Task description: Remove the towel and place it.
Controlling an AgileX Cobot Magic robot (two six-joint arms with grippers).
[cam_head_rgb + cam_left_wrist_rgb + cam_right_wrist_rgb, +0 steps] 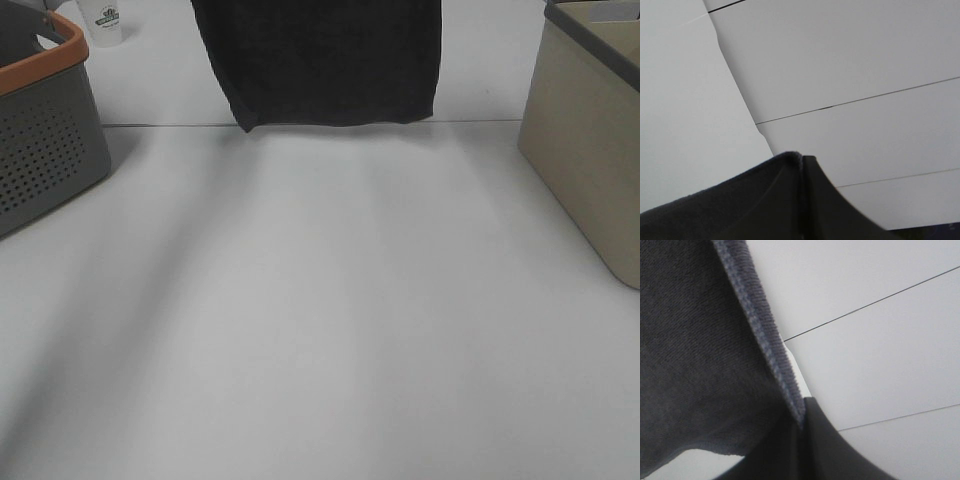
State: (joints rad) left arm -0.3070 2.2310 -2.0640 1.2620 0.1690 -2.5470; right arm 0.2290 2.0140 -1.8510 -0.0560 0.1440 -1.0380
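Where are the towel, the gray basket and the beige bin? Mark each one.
towel (320, 60): exterior high view, middle of the hanging cloth.
gray basket (45, 155): exterior high view, perforated side wall.
beige bin (585, 150): exterior high view, its near side wall.

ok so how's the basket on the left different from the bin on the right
The left basket is grey with an orange rim; the right bin is beige with a dark grey rim. The basket's wall is perforated; the bin's walls are plain. Both stand on the white table, partly out of frame.
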